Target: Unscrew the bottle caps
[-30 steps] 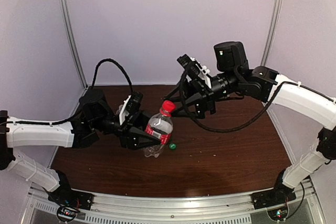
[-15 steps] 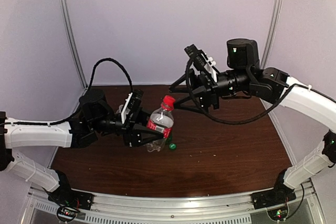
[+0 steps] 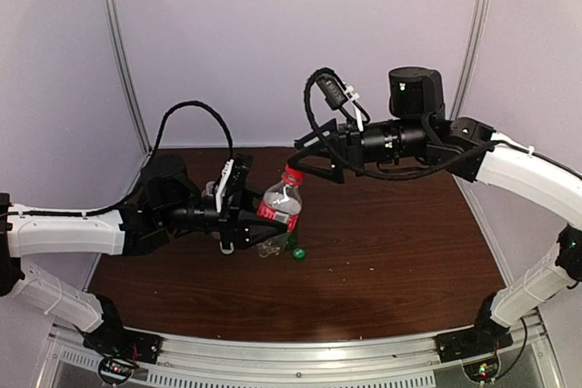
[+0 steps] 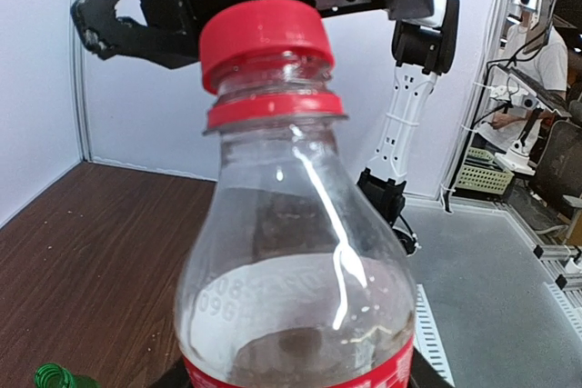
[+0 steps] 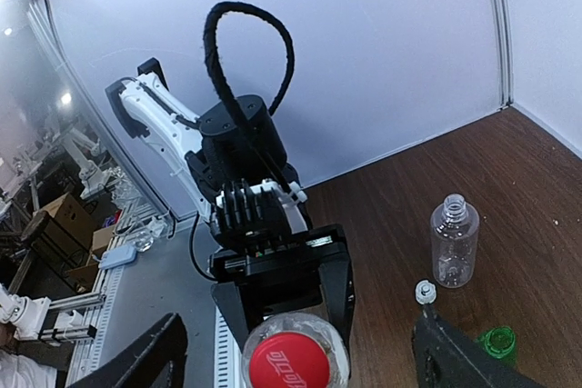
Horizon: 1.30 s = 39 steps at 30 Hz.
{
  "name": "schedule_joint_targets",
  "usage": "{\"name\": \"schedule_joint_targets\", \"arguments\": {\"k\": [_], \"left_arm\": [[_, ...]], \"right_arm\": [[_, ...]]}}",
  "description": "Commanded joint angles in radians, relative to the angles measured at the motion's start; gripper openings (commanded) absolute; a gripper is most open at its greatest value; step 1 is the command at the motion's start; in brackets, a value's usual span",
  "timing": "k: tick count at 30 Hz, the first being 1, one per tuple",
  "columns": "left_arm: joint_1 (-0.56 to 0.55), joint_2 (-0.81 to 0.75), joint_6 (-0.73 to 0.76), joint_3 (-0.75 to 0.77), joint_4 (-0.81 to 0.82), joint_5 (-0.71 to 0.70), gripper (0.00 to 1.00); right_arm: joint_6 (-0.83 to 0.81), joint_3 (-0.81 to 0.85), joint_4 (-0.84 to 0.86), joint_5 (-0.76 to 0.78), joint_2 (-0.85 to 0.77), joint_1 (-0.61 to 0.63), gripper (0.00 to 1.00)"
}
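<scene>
Spread wide, the right pincer [image 5: 296,344] hangs just beyond the red cap [image 4: 264,38], one dark finger [image 5: 145,359] on each side of it and neither one touching. From its own wrist camera you look straight down onto the top of the cap, which sits midway between the two fingers. The left pincer [image 3: 259,222] is clamped on the body of the small red-labelled bottle [image 4: 300,279], holding it off the table [image 3: 391,261] near the middle of the scene. The bottle is tilted, with its neck pointing up and to the right, toward the other arm. The red cap is on the bottle, and its red collar ring sits just below it on the neck.

Down on the brown tabletop a clear bottle [image 5: 453,238] stands upright with its mouth open. A white cap [image 5: 424,292] lies just beside its base, and a green cap [image 5: 496,341] lies a little further from it, apart from both. In the overhead view the green cap rests just below the held bottle, on the near side.
</scene>
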Motion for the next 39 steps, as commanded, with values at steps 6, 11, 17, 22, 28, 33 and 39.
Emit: {"name": "schedule_joint_targets", "arguments": {"k": [6, 11, 17, 22, 28, 33, 39], "left_arm": [[0.000, -0.034, 0.028, 0.027, 0.000, -0.072, 0.27], [0.000, -0.038, 0.030, 0.026, -0.005, -0.082, 0.26], [-0.001, -0.039, 0.031, 0.023, -0.005, -0.090, 0.26], [-0.001, -0.042, 0.032, 0.021, -0.007, -0.100, 0.26], [-0.001, -0.042, 0.032, 0.018, -0.008, -0.106, 0.26], [-0.001, -0.044, 0.042, 0.009, -0.001, -0.071, 0.26], [0.000, -0.055, 0.059, -0.015, 0.040, 0.113, 0.27]], "right_arm": [[0.052, 0.023, -0.022, 0.045, 0.028, 0.009, 0.80], [0.046, 0.024, -0.024, 0.026, 0.033, 0.011, 0.64], [0.041, 0.023, -0.023, 0.004, 0.037, 0.015, 0.50], [0.037, 0.025, -0.023, -0.013, 0.038, 0.016, 0.38], [0.017, 0.022, -0.029, -0.012, 0.029, 0.016, 0.27], [-0.090, 0.030, -0.073, -0.047, 0.019, -0.002, 0.23], [-0.374, 0.020, -0.178, -0.082, -0.022, -0.024, 0.22]]}}
